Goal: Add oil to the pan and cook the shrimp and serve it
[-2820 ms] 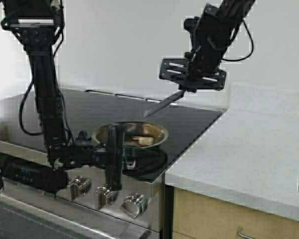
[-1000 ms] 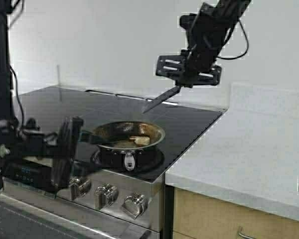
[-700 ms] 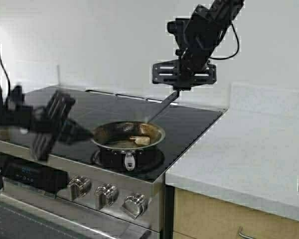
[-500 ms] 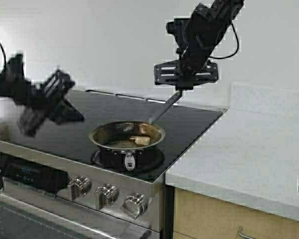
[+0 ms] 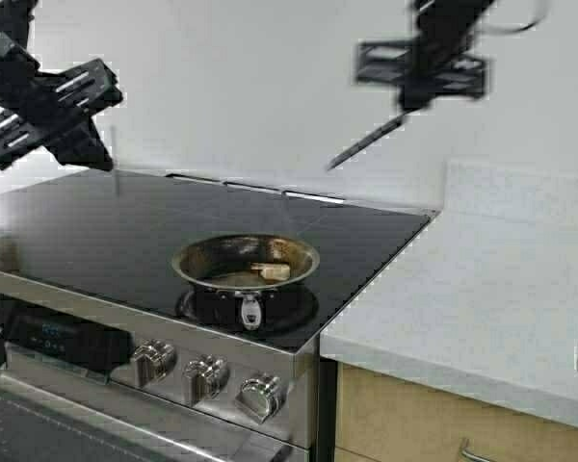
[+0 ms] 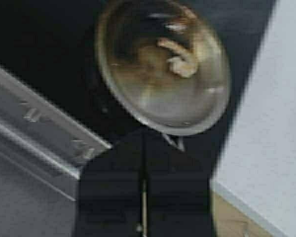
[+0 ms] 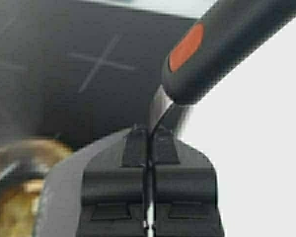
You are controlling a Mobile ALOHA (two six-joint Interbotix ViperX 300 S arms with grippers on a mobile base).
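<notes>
Apparently sitting in the cooking stage, with serving not yet done. Finding the steel skillet (image 5: 246, 258) resting on the near right part of the black glass cooktop (image 5: 125, 221), short handle pointing toward the near edge, above the oven knobs (image 5: 204, 377). Seeing the shrimp (image 5: 271, 271) lying inside the skillet on its browned bottom, toward the right side, pale and curled. Judging the oil step as likely done, going by the glossy look of the inside in the left wrist view, though not being able to tell this for certain; noting no oil carafe and no serving bowl anywhere in view. Hovering high above the far left of the cooktop: the left gripper (image 5: 89, 149), well apart from the skillet, fingers pressed together with nothing between them. Hanging high above the far right corner of the stove: the right gripper (image 5: 411, 99), clamping tight on a black-handled spatula (image 5: 366, 144) by its thin metal neck, the blade slanting down and left, clear of the skillet and touching nothing. Reckoning what is left: finishing the shrimp, possibly turning it with the spatula, then lifting it out and serving it.
</notes>
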